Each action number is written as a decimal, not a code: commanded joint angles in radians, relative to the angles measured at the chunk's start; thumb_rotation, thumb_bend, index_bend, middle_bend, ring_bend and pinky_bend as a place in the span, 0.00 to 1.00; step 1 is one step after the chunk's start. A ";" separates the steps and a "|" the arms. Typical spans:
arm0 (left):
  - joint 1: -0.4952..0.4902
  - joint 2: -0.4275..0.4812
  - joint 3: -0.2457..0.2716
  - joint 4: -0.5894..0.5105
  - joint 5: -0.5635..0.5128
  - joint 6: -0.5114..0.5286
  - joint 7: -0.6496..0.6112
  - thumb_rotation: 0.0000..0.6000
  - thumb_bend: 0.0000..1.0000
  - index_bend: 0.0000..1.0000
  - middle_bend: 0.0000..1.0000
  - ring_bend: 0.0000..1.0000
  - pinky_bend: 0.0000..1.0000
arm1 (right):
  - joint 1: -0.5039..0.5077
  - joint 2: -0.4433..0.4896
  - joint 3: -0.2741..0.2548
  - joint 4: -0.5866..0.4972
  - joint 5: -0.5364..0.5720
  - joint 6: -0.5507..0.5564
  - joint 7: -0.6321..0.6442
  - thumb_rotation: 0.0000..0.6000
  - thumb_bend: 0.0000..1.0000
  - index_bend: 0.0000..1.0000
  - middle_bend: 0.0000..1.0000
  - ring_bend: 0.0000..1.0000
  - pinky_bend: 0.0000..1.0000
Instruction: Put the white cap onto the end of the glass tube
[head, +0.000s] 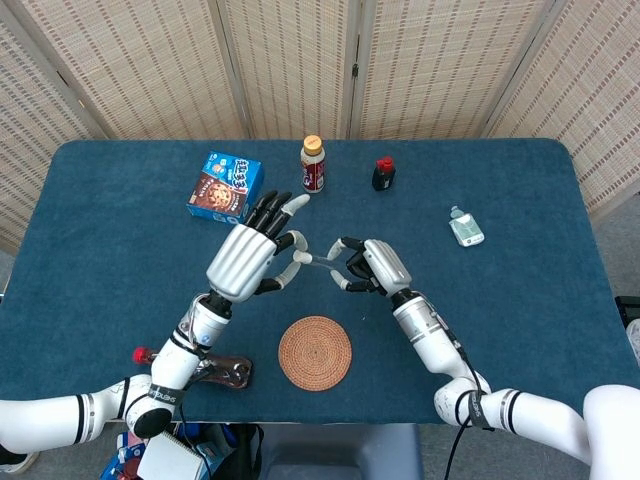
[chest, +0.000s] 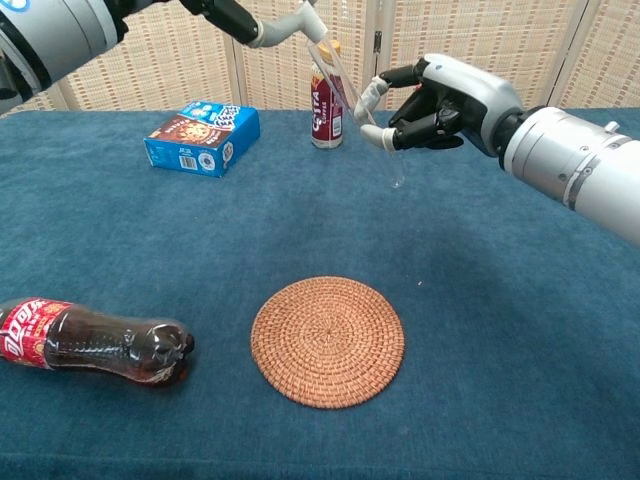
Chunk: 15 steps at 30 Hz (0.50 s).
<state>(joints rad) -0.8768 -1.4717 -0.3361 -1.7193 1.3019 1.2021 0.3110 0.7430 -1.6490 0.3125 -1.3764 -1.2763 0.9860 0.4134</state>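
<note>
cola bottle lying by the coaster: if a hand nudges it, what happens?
The cola bottle lies on its side, so it would probably roll rather than tip. It looks nearly full, so likely heavy for its size. The smooth plastic may be slippery.

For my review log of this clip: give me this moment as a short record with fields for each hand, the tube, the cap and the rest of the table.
left hand: raised over the table, fingertips at the upper end of the glass tube
right hand: holds the glass tube partway along
glass tube: in the air, tilted, between both hands
white cap: too small to tell if seated
table: blue cloth
also there: woven coaster, cola bottle lying down, blue box, small upright bottle
</note>
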 joint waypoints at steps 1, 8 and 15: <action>-0.001 0.000 0.001 -0.001 -0.001 -0.002 0.003 1.00 0.47 0.54 0.08 0.00 0.00 | -0.001 0.000 -0.001 0.000 -0.001 0.001 0.001 1.00 0.54 0.89 1.00 1.00 1.00; -0.002 0.000 0.002 0.002 -0.004 -0.004 0.009 1.00 0.47 0.54 0.08 0.00 0.00 | -0.004 0.004 -0.005 -0.001 -0.003 -0.002 0.009 1.00 0.54 0.89 1.00 1.00 1.00; -0.004 -0.002 0.011 0.011 0.002 -0.008 0.015 1.00 0.47 0.54 0.08 0.00 0.00 | -0.003 0.006 -0.005 -0.003 -0.004 -0.003 0.014 1.00 0.54 0.89 1.00 1.00 1.00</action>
<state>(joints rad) -0.8802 -1.4732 -0.3260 -1.7090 1.3028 1.1946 0.3254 0.7398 -1.6435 0.3072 -1.3790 -1.2805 0.9827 0.4268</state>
